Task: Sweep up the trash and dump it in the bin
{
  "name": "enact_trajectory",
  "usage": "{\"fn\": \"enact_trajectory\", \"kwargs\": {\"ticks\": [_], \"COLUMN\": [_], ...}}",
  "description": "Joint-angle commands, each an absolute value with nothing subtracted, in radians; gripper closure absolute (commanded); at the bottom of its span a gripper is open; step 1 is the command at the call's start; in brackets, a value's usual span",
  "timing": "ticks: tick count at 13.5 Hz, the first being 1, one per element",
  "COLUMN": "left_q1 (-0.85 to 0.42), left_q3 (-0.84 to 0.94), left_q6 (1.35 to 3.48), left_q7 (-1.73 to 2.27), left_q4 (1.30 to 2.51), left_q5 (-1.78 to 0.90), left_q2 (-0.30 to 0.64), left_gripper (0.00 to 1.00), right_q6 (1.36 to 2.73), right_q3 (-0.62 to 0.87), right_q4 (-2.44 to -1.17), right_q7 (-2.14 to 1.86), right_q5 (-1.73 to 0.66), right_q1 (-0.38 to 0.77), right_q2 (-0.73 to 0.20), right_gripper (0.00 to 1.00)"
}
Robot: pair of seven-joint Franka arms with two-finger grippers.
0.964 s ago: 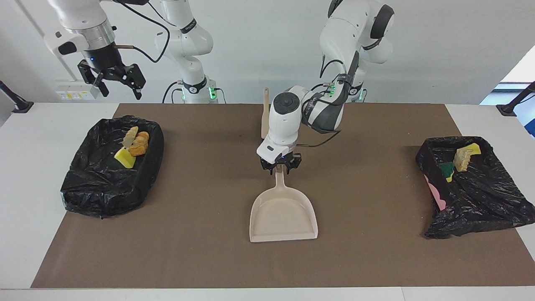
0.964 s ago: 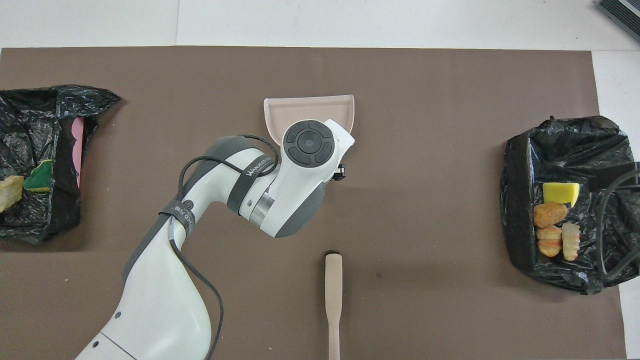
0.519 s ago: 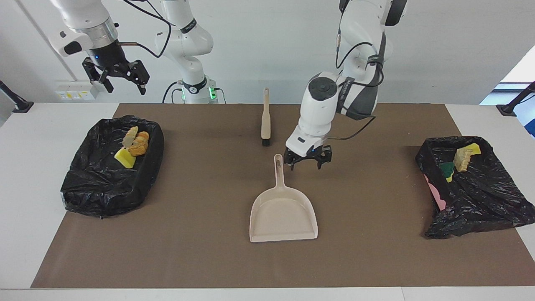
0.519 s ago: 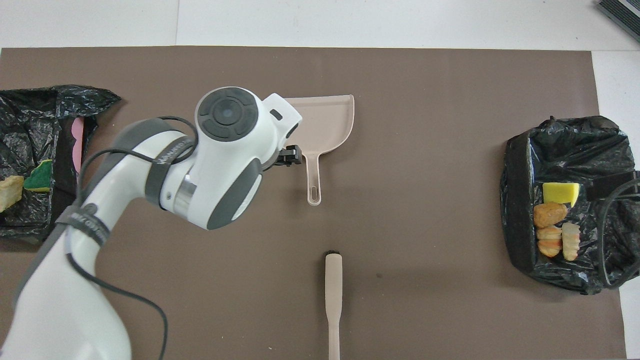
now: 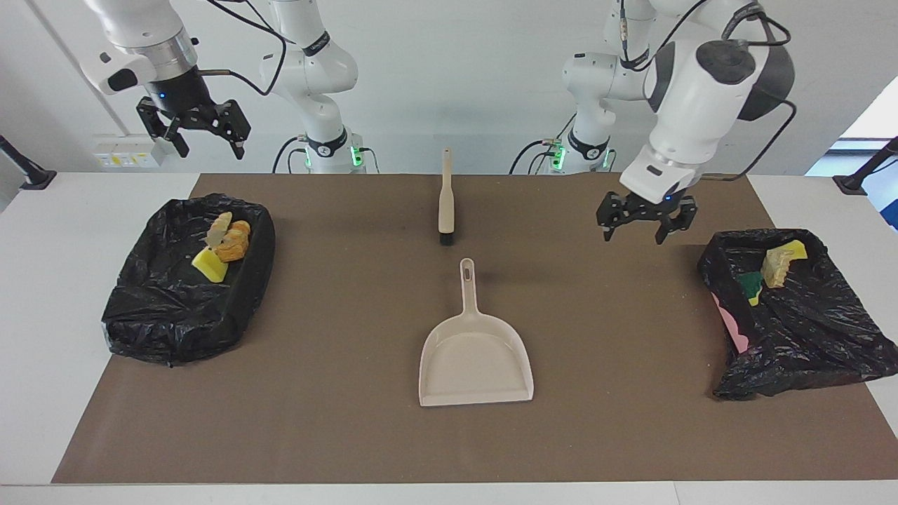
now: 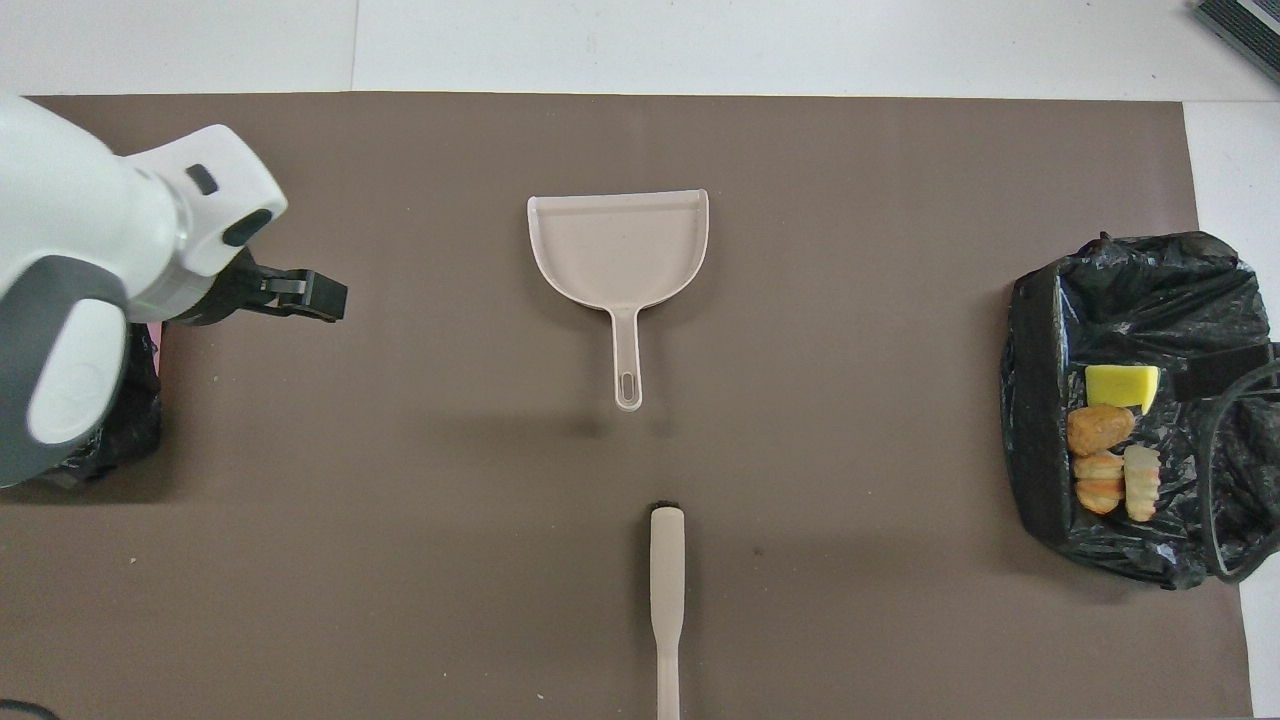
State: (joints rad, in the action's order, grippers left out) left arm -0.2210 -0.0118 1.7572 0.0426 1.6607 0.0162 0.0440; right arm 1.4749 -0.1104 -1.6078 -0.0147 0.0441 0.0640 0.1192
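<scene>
The left end effector hangs with its fingers spread and nothing in them, wrist pointing down, over the brown mat just beside the black-lined bin at the left arm's end of the tabletop. The right end effector waits raised near its own bin, fingers apart and empty. The trash lies inside both bins. The dustpan and brush lie on the mat between them.
</scene>
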Motion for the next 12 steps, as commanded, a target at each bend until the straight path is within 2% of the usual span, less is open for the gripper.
{"fn": "enact_trajectory", "kwargs": {"ticks": [1,6,10,12], "left_q1": [-0.146,-0.072,-0.071,-0.071], "left_q3": [-0.009,-0.031,-0.023,-0.023], "left_q6": [1.675,1.404,1.362,1.376], "left_q7": [-0.047,-0.195,-0.186,-0.186], "left_q4": [1.622,1.418,1.427,1.428], "left_q5": [0.005,0.002,0.003,0.003], "left_q2": [-0.001,0.002,-0.057,-0.055], "left_gripper": [0.0,0.0,0.0,0.0], "right_q6": [1.491,1.491,1.491,1.491], "right_q3": [-0.112,-0.112,-0.113,-0.114], "right_q4": [-1.608,-1.608,-1.608,-1.608], "right_q7": [-0.051,-0.051,-0.052,-0.051], "right_q5": [0.035,0.034,0.034,0.034], "right_q1": [0.057,0.051,0.049,0.049], "right_q2": [0.121,0.123,0.123,0.123], "right_gripper": [0.0,0.0,0.0,0.0]}}
